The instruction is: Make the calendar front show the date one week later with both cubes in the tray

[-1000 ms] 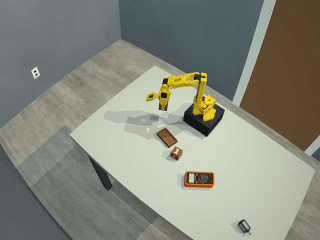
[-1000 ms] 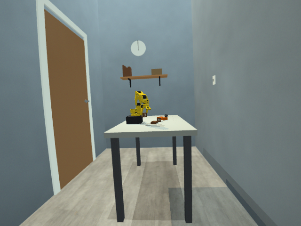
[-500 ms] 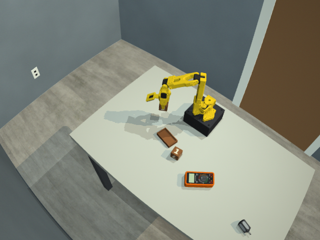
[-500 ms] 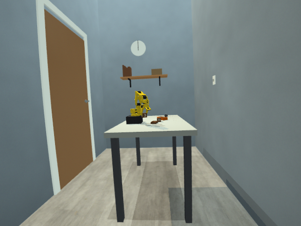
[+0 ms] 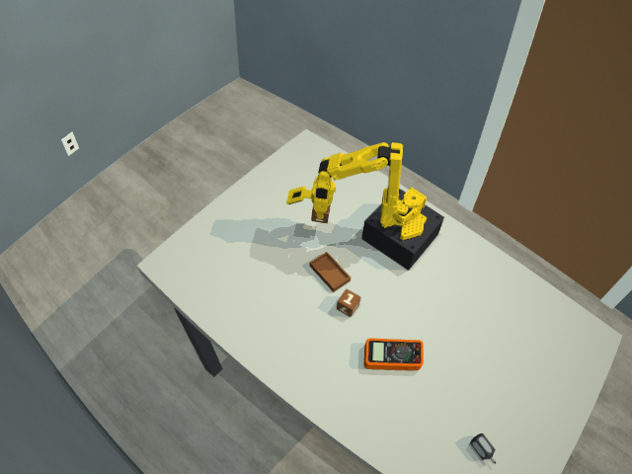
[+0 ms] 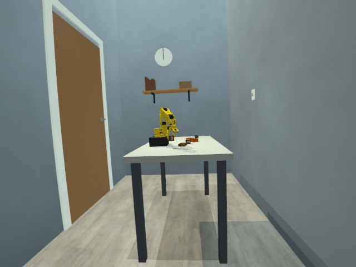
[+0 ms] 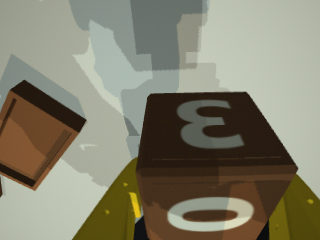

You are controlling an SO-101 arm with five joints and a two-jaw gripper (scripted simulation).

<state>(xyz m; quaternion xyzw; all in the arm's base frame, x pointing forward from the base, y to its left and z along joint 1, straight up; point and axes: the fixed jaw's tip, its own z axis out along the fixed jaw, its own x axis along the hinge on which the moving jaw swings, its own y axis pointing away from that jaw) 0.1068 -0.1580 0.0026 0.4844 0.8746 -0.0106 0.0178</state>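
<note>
Fingers clenched on raised digit cube (image 7: 212, 150) at frame centre, mid-carry; probably next: turning, then lowering flat into tray (image 5: 329, 271).

A yellow arm (image 5: 356, 163) on a black base (image 5: 425, 239) near the table's (image 5: 510, 331) far edge holds what appears to be a brown cube (image 5: 320, 215) aloft; tray (image 5: 329, 271), numbered cube (image 5: 349, 301) and multimeter (image 5: 393, 354) lie mid-table.

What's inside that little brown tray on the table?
Nothing: the tray shows only its bare brown floor. One cube sits on the table beside it; the other cube hangs in the end effector, above the table.
</note>
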